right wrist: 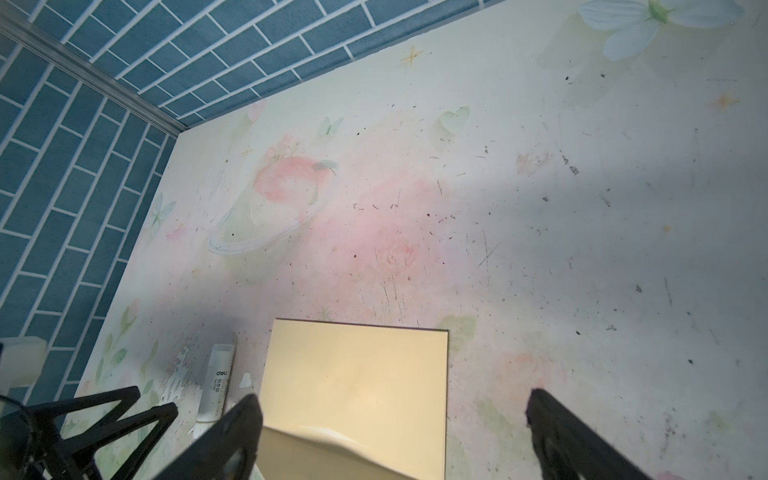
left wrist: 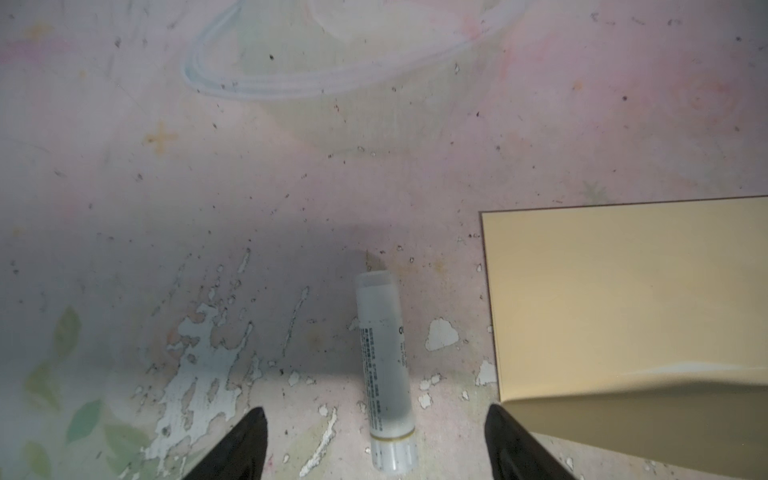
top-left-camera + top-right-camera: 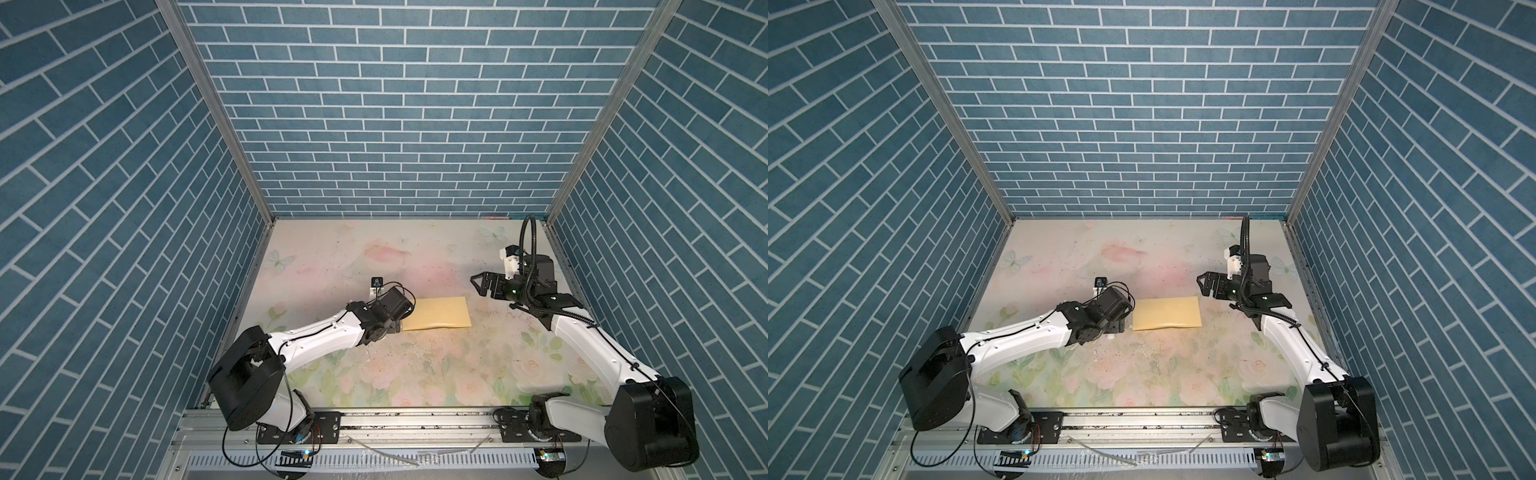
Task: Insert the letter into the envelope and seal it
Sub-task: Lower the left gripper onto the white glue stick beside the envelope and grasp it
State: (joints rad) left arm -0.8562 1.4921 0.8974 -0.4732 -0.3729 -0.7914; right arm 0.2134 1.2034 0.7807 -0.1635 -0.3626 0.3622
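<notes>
The mustard-yellow envelope (image 3: 437, 313) (image 3: 1167, 313) lies flat mid-table, plain face up, and the flap (image 2: 631, 419) along its near long side bulges up a little. The letter is hidden in every view. My left gripper (image 2: 376, 408) points down just left of the envelope (image 2: 623, 299) and is open. A white glue stick (image 2: 384, 365) lies on the mat between its fingers, touching neither. My right gripper (image 3: 477, 286) (image 1: 395, 395) hovers open and empty, above the table to the right of the envelope (image 1: 357, 374).
Blue brick-pattern walls (image 3: 407, 124) close the back and both sides, and an aluminium rail (image 3: 415, 419) runs along the front. The floral mat (image 3: 415, 374) is scuffed and peeled near the glue stick (image 1: 218, 382).
</notes>
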